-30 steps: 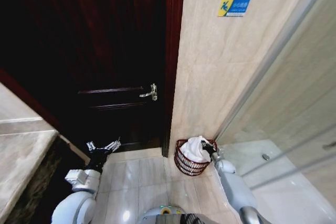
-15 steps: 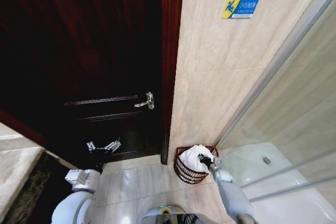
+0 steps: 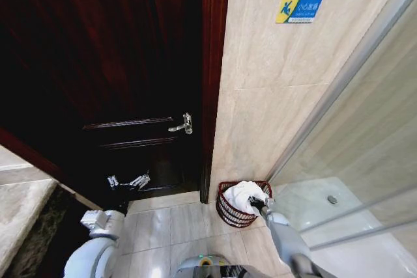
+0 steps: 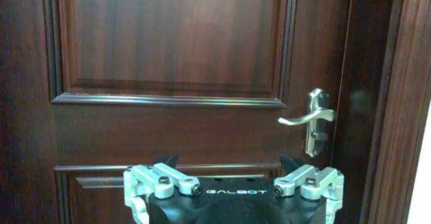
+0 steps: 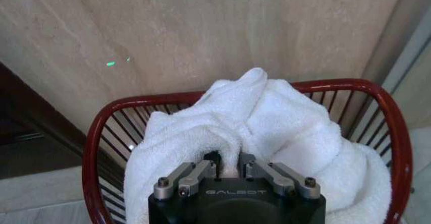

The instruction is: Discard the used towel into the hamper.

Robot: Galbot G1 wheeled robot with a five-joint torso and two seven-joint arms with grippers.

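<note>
The hamper (image 3: 231, 213) is a small round basket of dark red wire, standing on the floor against the beige wall beside the door frame. A white towel (image 3: 241, 193) lies bunched inside it and rises above the rim. My right gripper (image 3: 256, 204) reaches over the hamper's near right rim. In the right wrist view its fingers (image 5: 210, 159) are pinched together on a fold of the towel (image 5: 296, 133), inside the hamper (image 5: 387, 118). My left gripper (image 3: 128, 181) hangs open and empty at the left, facing the dark door (image 4: 175, 37).
A dark wooden door (image 3: 117, 63) with a metal lever handle (image 3: 182, 124) stands left of the hamper. A glass shower screen (image 3: 365, 161) and shower tray (image 3: 332, 203) lie to its right. A stone counter edge (image 3: 19, 213) is at far left. Tiled floor (image 3: 169, 226) lies between.
The head camera tilted, shifting the whole picture. My right gripper has lowered with the towel, which now sits deeper in the hamper. The left arm has stayed put.
</note>
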